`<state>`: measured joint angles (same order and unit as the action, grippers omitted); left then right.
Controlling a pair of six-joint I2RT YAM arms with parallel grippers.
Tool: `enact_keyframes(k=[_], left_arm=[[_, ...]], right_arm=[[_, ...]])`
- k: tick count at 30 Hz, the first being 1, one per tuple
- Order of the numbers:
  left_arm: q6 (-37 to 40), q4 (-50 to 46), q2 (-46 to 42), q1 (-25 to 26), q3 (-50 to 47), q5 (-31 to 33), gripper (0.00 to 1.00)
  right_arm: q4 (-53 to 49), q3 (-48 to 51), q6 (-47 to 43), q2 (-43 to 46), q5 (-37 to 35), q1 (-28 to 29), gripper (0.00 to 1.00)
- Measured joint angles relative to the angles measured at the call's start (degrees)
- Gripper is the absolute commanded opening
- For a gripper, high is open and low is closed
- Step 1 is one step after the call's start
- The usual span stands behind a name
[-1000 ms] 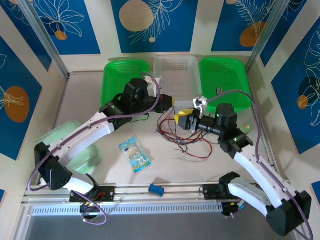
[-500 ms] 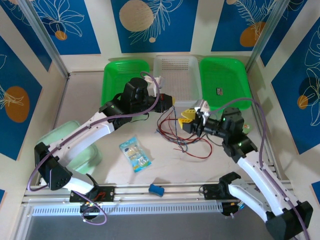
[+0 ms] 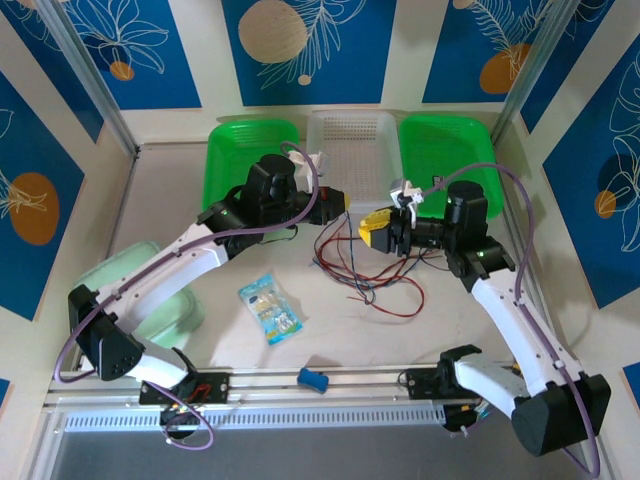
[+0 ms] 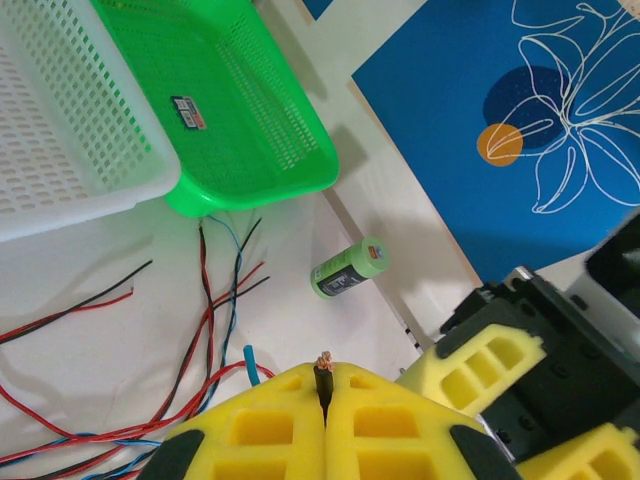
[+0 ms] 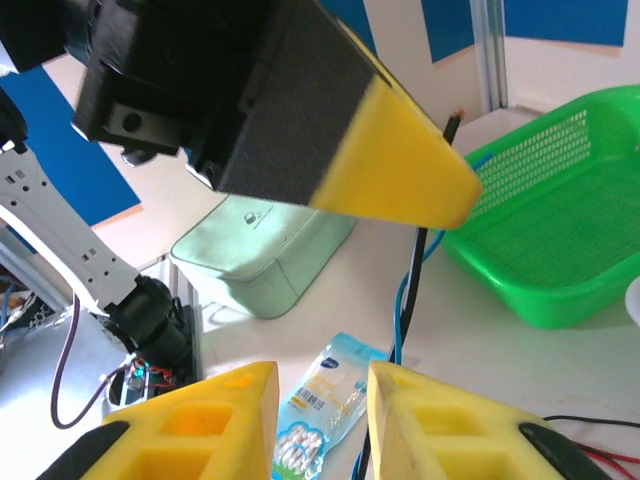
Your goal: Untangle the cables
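Left end effector (image 4: 323, 425) pinches the bare-tipped end of one black strand (image 4: 322, 378), pads closed. Right end effector (image 5: 322, 420) hovers just beside it, fingers partly apart, gripping nothing. The cables (image 3: 372, 285) sprawl on the worktop (image 3: 330, 340) between the arms. They look thin, limp and light, probably best taken near a free end.

The left arm (image 3: 175, 262) reaches forward and rightward from its base. Its end effector (image 4: 325, 382) is pressed fully together, pinching the bare-tipped end of a black cable (image 4: 322, 368) between its yellow pads. The right arm (image 3: 512, 300) is bent at the elbow with its wrist pointing left. Its end effector (image 5: 322, 380) faces the left one from just beside it, its two yellow fingers (image 5: 215, 405) a little apart with nothing clamped.
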<state>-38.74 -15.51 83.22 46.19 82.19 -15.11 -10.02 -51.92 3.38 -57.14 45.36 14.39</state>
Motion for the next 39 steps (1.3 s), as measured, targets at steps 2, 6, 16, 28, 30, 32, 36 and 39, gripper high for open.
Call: enact_keyframes(k=[2,6,16,28,30,32,36,39], left_arm=[[0.0,0.0,0.0,0.0,0.2,-0.3,0.0],[0.0,-0.3,0.0,0.0,0.3,-0.5,0.0],[0.0,-0.4,0.0,0.0,0.3,-1.0,0.0],[0.0,-1.1,0.0,0.0,1.0,-1.4,0.0],[0.0,-1.3,0.0,0.0,1.1,-1.4,0.0],[0.0,-1.5,0.0,0.0,1.1,-1.4,0.0],[0.0,-1.7,0.0,0.0,1.1,-1.4,0.0],[0.0,-1.7,0.0,0.0,1.1,-1.4,0.0]], right_arm=[[-0.3,-0.6,-0.3,-1.5,0.9,0.0,0.22],[-0.8,-2.1,-0.4,-4.4,3.3,-0.2,0.14],[-1.7,-4.4,-0.1,-8.6,9.9,-1.2,0.01],[-3.4,-7.1,3.4,-13.2,13.5,-2.7,0.18],[-3.5,-7.1,3.7,-13.5,13.5,-2.7,0.21],[-3.6,-7.1,3.9,-13.8,13.5,-2.7,0.22],[-3.9,-7.2,3.9,-14.4,13.3,-2.6,0.22],[-4.2,-7.2,3.8,-14.4,13.2,-2.1,0.2]])
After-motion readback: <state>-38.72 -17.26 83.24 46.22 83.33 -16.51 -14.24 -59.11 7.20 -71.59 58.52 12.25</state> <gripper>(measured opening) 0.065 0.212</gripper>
